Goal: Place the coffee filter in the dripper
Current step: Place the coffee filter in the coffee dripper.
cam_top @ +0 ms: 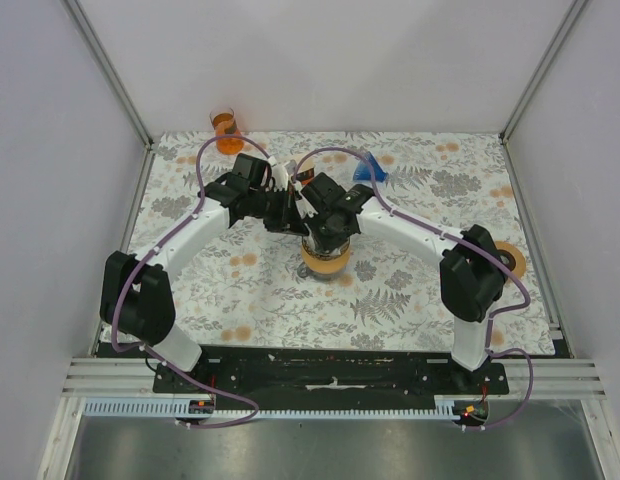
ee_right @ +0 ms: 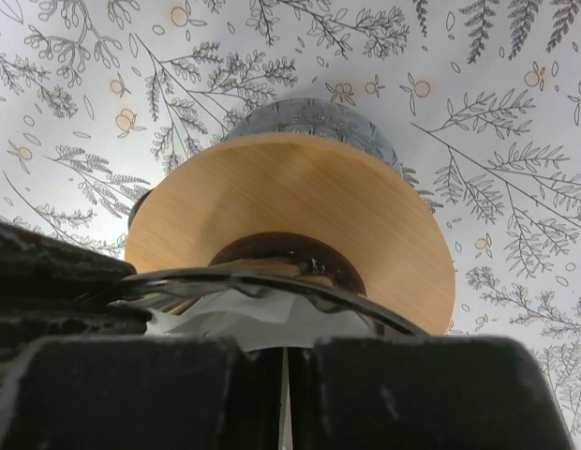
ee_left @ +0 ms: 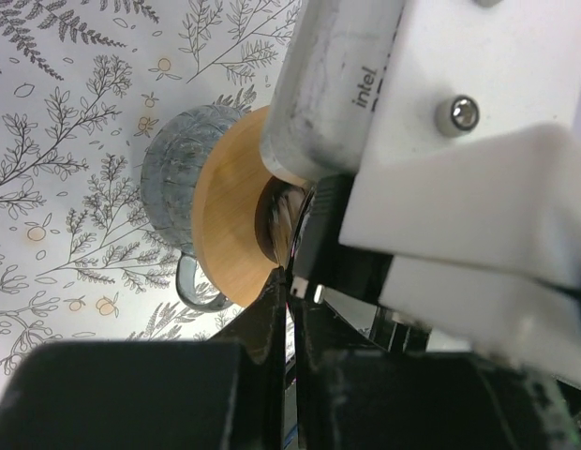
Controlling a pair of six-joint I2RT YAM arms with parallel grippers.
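right gripper [ee_right: 283, 354] clamped on filter [ee_right: 239, 314] edge | left gripper [ee_left: 292, 286] closed beside it, hold unclear | filter seated in dripper [ee_right: 290, 206] just below | risk: filter is dragged out or torn if lifted unreleased

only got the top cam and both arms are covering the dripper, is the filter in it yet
Observer: Yes, the right wrist view shows the white paper filter sitting inside the glass cone of the dripper.
Operator: is right holding it
Observer: The right gripper is shut; a thin white line shows between the jaws, and I cannot tell if that is filter.
Operator: whats under the dripper
Observer: A glass mug with a handle, per the left wrist view.
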